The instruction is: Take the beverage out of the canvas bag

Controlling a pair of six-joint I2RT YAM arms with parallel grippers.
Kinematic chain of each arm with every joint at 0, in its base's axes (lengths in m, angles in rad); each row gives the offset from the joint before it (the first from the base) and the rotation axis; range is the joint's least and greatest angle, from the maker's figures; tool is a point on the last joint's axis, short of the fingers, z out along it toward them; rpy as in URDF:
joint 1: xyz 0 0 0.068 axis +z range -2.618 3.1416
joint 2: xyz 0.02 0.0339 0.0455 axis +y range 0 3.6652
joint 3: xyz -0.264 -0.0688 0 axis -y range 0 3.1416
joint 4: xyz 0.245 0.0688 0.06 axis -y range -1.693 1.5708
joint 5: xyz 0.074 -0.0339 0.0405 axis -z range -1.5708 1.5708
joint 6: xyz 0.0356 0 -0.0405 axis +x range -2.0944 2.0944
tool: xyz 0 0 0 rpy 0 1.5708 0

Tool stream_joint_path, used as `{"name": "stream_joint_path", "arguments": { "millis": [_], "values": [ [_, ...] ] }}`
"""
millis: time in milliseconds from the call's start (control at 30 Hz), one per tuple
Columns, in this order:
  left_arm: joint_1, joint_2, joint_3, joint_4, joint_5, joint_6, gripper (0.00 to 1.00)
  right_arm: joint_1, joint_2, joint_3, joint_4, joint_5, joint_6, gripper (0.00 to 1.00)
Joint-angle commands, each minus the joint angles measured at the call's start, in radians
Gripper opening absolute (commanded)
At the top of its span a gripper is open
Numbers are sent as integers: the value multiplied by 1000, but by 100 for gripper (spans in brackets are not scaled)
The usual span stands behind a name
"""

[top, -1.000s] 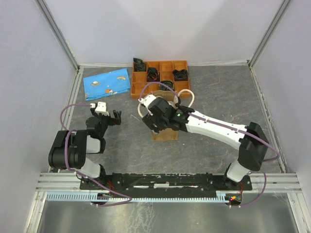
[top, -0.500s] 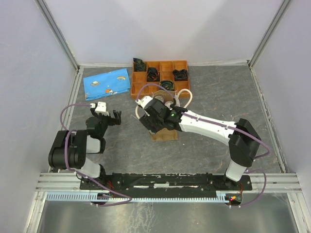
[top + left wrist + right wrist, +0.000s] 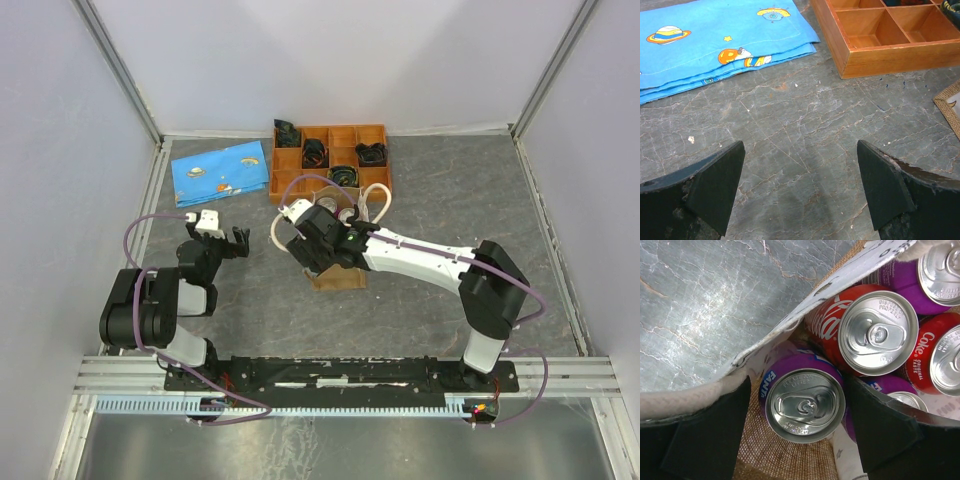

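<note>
One can (image 3: 805, 405) — between end effector (image 3: 799, 405) jaws

Canvas bag (image 3: 338, 278) largely hidden under the right arm (image 3: 420, 262); orange tray (image 3: 346, 136)'s small dark contents indistinct.

A grey, white-veined stone-look table (image 3: 450, 190) sat inside a booth of plain pale lilac walls (image 3: 330, 60) joined by slanting aluminium posts (image 3: 118, 70), with an aluminium rail (image 3: 585, 372) along its near edge, a dull metal sheet (image 3: 330, 450) below that, and soft, even light.
</note>
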Motion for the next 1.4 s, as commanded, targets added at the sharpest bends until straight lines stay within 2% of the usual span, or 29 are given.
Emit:
{"name": "stream_joint_path", "arguments": {
  "millis": [0, 467, 567, 733, 800, 833, 867, 900, 933, 1067, 1367],
  "values": [
    [6, -4, -3, 57, 13, 49, 99, 6, 57, -47, -64, -64, 20, 85],
    [6, -3, -3, 56, 13, 49, 99, -10, 81, -88, -117, -114, 54, 86],
    [6, -3, -3, 57, 13, 49, 99, -11, 89, -88, -123, -115, 56, 84],
    [6, -4, -3, 56, 13, 49, 99, -18, 113, -73, -146, -123, 59, 64],
    [6, -4, -3, 57, 13, 49, 99, -19, 119, -67, -158, -122, 59, 51],
    [6, -4, -3, 56, 13, 49, 99, -20, 120, -65, -161, -121, 58, 42],
    [6, -4, -3, 56, 13, 49, 99, -20, 119, -62, -164, -117, 56, 23],
    [6, -4, -3, 57, 13, 49, 99, -20, 116, -60, -164, -112, 54, 9],
    [6, -4, -3, 56, 13, 49, 99, -20, 113, -57, -165, -109, 47, 1],
    [6, -3, -3, 56, 13, 49, 99, -20, 73, -38, -153, -64, 9, 0],
    [5, -3, -3, 57, 13, 49, 99, -21, -158, -25, -19, 50, -82, 0]
  ]
}}
